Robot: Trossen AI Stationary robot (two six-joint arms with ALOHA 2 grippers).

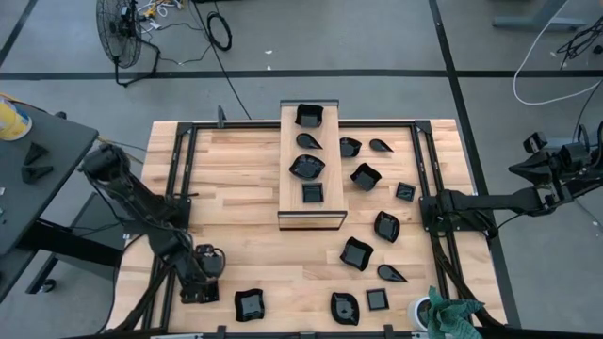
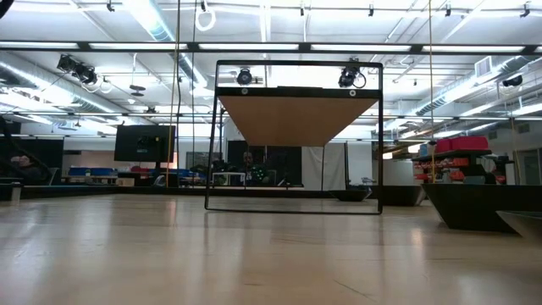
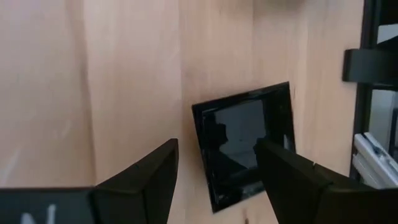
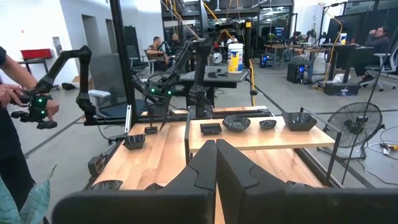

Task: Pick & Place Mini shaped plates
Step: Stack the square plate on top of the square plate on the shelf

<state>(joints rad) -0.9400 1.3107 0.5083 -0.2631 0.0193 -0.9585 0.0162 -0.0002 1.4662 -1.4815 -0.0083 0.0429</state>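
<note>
Several small glossy black plates lie scattered on the wooden table [image 1: 245,198], and several more sit on a raised light wooden board [image 1: 309,218]. My left gripper [image 3: 217,158] is open at the table's near left corner, pointing steeply down over a square black plate [image 3: 245,140] that lies flat beside the black frame rail. One finger stands over the plate and the other over bare wood. In the high view the left gripper [image 1: 201,285] covers that plate. My right gripper [image 4: 216,152] is shut, level, at the table's right side, holding nothing.
Another square plate [image 1: 249,304] lies just right of the left gripper. Black frame rails [image 1: 179,188] run along both sides of the table. A teal cloth [image 1: 454,315] and a white cup [image 1: 421,309] are at the near right corner. A person [image 4: 15,106] stands at the table's near side.
</note>
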